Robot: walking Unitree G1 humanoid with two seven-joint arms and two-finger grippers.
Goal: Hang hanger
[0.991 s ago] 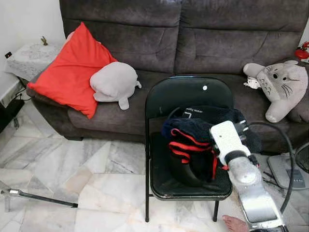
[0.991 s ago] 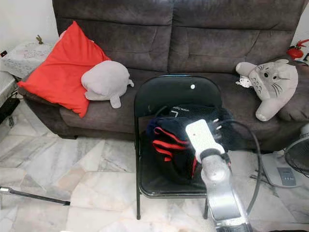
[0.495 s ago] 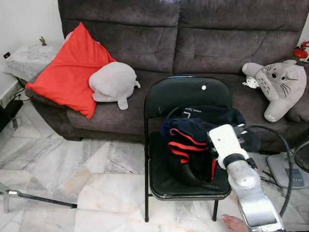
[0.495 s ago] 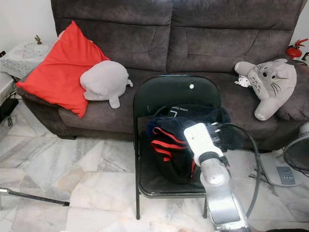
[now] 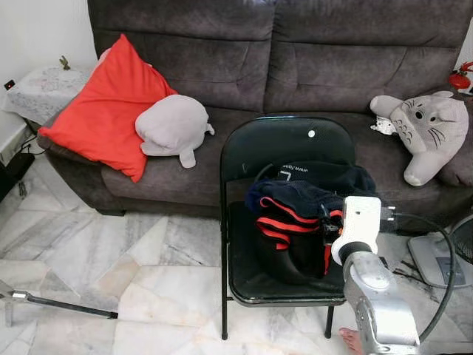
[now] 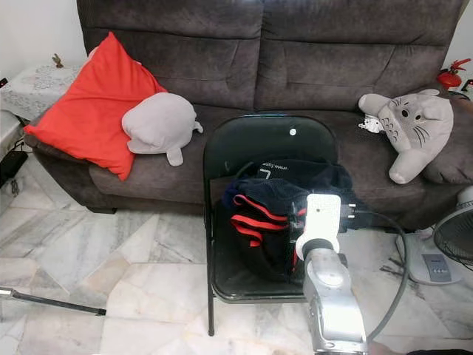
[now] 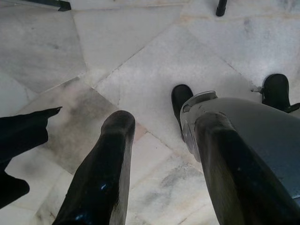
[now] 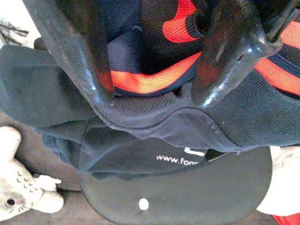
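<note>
A heap of dark navy clothing with red stripes lies on the seat of a black folding chair in front of the sofa. A thin black curved piece pokes out at the heap's back; I cannot tell whether it is a hanger. My right arm's white wrist sits at the heap's right side. In the right wrist view my right gripper is open, its fingertips pressed onto the striped cloth. My left gripper hangs open over the marble floor.
A grey sofa stands behind the chair, holding a red cushion, a grey plush and a grey-and-white plush. A fan base is at the right, a metal rod lies on the floor at left, and a person's foot is by the chair.
My right wrist has swung from slanting to upright and moved slightly right, turning the gripper at the striped clothing. The clothes and chair have not moved.
</note>
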